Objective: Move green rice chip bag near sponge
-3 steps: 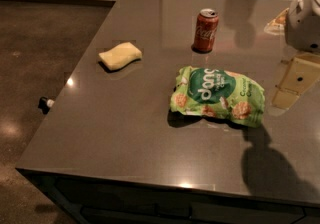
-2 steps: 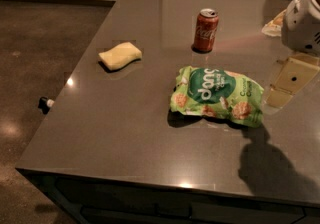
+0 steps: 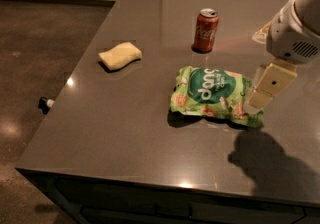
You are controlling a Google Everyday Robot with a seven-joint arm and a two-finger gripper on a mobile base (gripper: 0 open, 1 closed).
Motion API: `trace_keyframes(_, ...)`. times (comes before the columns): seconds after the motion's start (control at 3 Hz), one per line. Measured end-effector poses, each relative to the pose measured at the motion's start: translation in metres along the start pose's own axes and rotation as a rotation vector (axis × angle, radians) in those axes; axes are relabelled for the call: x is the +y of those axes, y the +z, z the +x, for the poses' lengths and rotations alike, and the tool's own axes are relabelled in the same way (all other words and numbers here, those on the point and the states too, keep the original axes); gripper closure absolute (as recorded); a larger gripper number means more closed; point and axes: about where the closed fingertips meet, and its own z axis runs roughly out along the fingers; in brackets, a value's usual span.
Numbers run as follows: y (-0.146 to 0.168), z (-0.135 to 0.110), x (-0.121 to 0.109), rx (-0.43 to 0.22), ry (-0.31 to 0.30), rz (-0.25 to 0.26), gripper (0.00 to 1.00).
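The green rice chip bag lies flat on the dark table, right of centre, with its dark green round logo facing up. The pale yellow sponge lies to the far left of it, well apart. My gripper hangs from the white arm at the right and sits just above the bag's right end, over its edge. Its shadow falls on the table in front of the bag. It holds nothing that I can see.
A red soda can stands upright behind the bag. My gripper's other finger, pale orange, is at the back right, partly hidden by the arm. The table's left and front edges drop to a dark floor with a small object on it.
My gripper has moved a little to the left, closer over the bag's right end. The bag, the sponge and the can have not moved.
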Motion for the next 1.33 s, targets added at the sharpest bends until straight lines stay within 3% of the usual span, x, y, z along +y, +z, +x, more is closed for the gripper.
trace_keyframes(0.67, 0.067, 0.004, -0.006, 0.041, 0.032, -0.067, 0.03)
trace_keyframes(1.33, 0.088, 0.001, -0.002, 0.062, 0.032, -0.111, 0.48)
